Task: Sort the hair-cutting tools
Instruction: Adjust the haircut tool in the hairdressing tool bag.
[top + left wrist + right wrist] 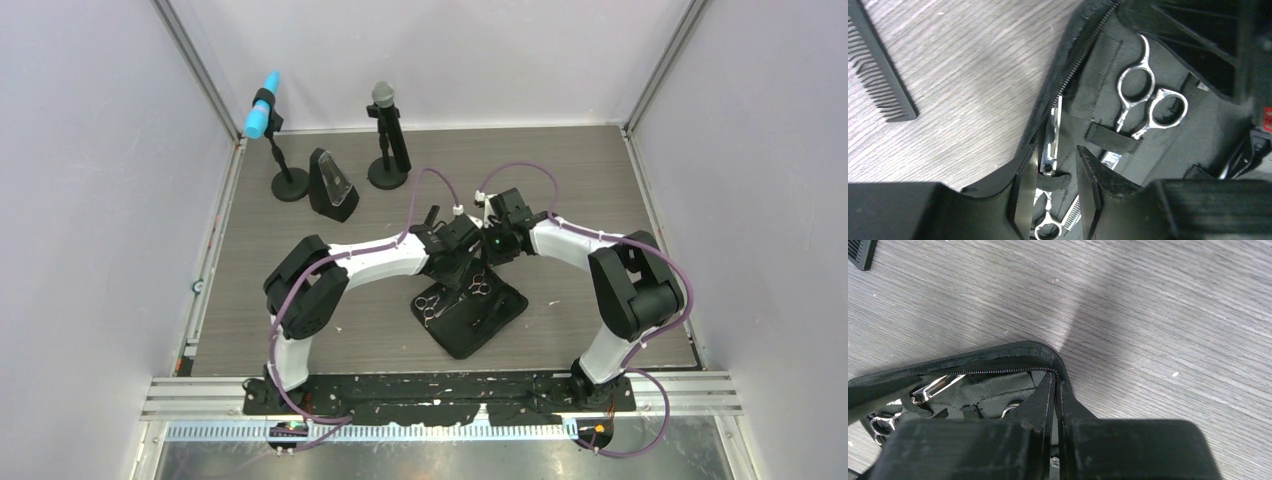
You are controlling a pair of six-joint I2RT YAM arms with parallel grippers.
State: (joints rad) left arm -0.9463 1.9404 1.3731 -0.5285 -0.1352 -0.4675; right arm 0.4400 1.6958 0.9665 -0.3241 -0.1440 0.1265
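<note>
From above, the left pincer and right pincer are meeting over an open black pouch on the desk. Two pairs of silver scissors are lying on the pouch lining. In the left wrist view, the left pincer is hanging partly open and gripping nothing, its fingers straddling one pair of scissors; the other pair is sitting tucked under a strap, and a black comb is lying on the desk beside the pouch. In the right wrist view, the right pincer is pinching shut on the pouch's zippered rim.
</note>
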